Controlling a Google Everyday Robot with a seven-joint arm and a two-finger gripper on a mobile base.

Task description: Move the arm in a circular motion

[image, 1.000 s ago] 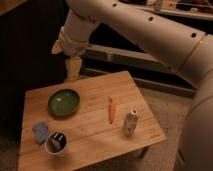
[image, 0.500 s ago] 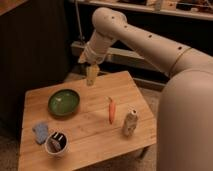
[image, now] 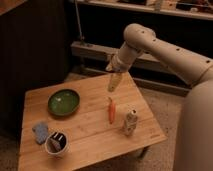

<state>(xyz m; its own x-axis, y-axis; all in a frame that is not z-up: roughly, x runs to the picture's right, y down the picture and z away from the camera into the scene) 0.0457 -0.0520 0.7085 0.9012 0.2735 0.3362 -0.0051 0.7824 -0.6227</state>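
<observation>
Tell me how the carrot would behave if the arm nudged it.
Probably stiff and light: the carrot is small and slim. Lying flat on the wooden table, its tapered shape would likely roll in a curve, not tip. The gripper hangs above the table's far edge, beyond it.

Dim warm light falls on the pincer (image: 113, 82) above the table (image: 90, 132).

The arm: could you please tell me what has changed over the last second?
The thick off-white robot arm swung its tan pincer rightward, from behind the middle of the wooden table's far edge to beyond the orange carrot. Nothing was grasped. The round green bowl and carrot stayed put.
</observation>
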